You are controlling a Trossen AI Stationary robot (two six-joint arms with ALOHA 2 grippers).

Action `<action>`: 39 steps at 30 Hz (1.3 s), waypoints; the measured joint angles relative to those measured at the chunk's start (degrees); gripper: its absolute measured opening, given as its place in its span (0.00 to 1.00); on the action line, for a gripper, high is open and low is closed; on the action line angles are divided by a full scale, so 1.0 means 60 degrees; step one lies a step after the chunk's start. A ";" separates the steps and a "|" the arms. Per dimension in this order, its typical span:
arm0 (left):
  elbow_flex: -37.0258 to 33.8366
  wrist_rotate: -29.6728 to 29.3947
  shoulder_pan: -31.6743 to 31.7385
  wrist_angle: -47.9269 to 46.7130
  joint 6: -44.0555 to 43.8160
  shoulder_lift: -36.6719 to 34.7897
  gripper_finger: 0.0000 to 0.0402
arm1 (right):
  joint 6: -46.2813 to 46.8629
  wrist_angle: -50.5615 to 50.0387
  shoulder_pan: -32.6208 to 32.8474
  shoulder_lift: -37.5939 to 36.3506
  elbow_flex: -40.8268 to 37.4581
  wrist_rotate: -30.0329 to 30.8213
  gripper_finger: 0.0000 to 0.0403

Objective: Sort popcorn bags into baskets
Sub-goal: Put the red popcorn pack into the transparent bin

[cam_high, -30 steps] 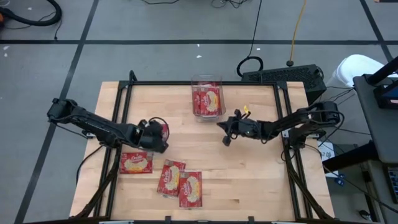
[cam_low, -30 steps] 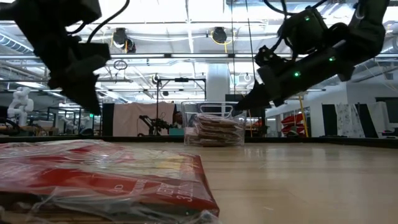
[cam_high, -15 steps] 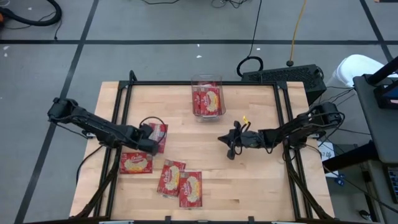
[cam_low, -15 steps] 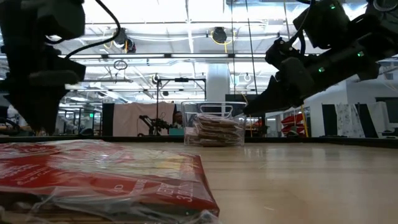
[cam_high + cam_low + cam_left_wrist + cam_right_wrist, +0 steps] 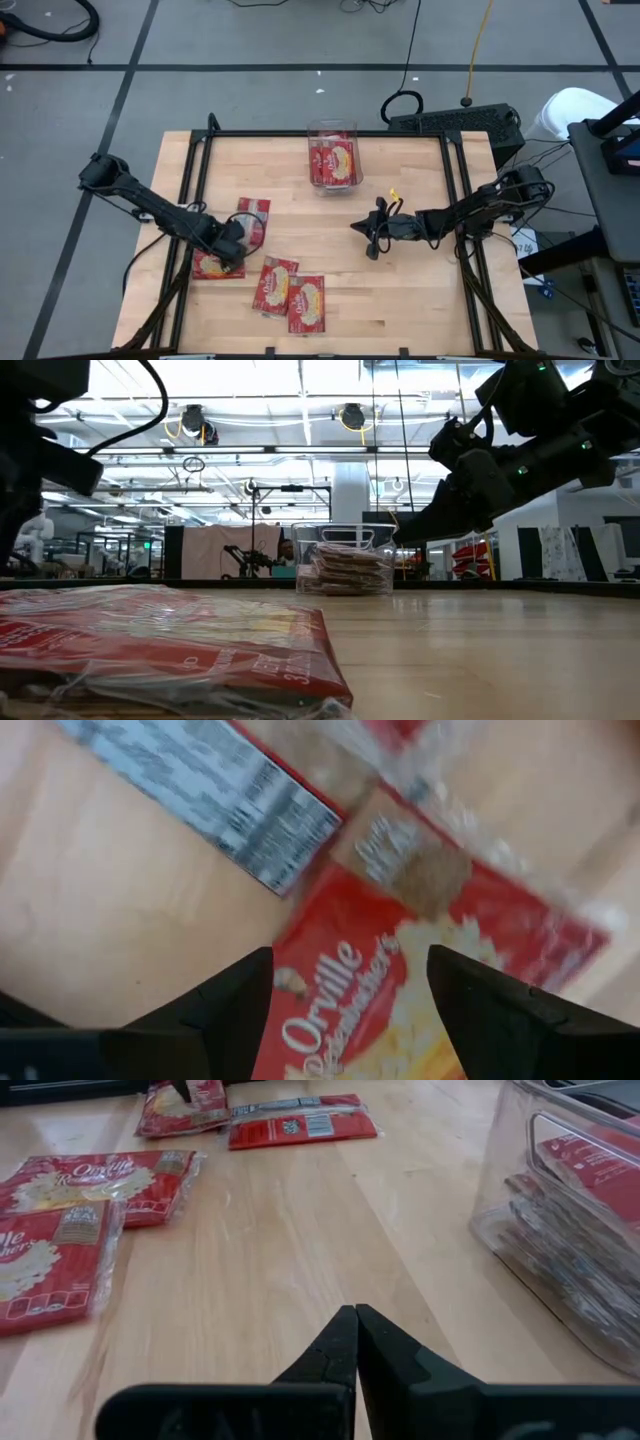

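The clear basket (image 5: 333,158) stands at the table's far middle with red popcorn bags stacked inside it. Several more bags lie flat on the left half of the table. My left gripper (image 5: 232,252) points down, open, over one of these bags (image 5: 350,1020), one finger on either side of its picture side; I cannot tell whether it touches. Just beyond that bag lies another (image 5: 251,218), back side up (image 5: 215,790). Two more (image 5: 275,285) (image 5: 307,302) lie nearer the front edge. My right gripper (image 5: 368,232) hangs shut above bare wood right of centre, holding nothing (image 5: 355,1330).
A black frame (image 5: 195,190) runs along the table's left, right and far sides. Bare wood (image 5: 400,290) lies between the loose bags and the right arm. A black computer case sits just off the far right corner. In the low view one bag (image 5: 170,650) fills the near left.
My left gripper has let go of a bag, which now lies flat on the table. It then went toward the near edge and tipped to point down over the neighbouring bag. My right gripper went from beside the basket toward the near edge, still shut, and then stopped.
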 joint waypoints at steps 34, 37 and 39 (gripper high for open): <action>-0.0281 0.1042 0.1088 0.1147 0.4051 -0.0025 0.04 | 0.0508 0.0092 0.0189 -0.0002 0.0000 0.0004 0.00; 0.0255 0.0595 0.1085 0.1138 0.4263 -0.0029 0.02 | 0.1215 0.0331 0.0244 0.0000 0.0000 0.0044 0.00; 0.0621 0.0128 0.1085 0.1161 0.4324 -0.0033 0.02 | 0.1713 0.0536 0.0402 0.0000 0.0000 0.0429 0.00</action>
